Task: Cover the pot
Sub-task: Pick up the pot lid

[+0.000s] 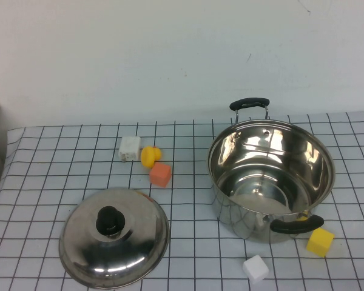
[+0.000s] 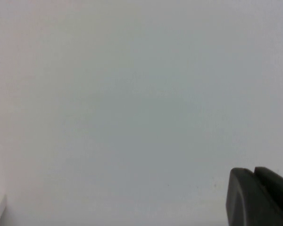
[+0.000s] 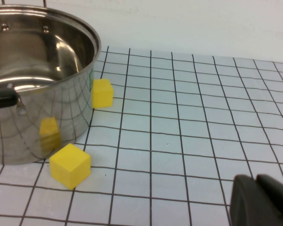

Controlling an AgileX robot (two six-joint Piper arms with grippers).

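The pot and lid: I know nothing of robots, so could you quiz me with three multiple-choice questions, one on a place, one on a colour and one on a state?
1. Where is the lid?
A. On the pot
B. On the table, left of the pot
C. Leaning on the wall

2. What colour are the pot's handles?
A. Black
B. Red
C. Bare steel

3. How does the pot stand?
A. Covered
B. Tipped on its side
C. Upright, open and empty

Answers:
1 B: the lid lies knob up on the table, apart from the pot.
2 A: both handles are black.
3 C: the high view looks straight down to its bare steel bottom.

Neither hand has touched anything. The left hand faces a blank wall. The right hand sits low over the table beside the pot.
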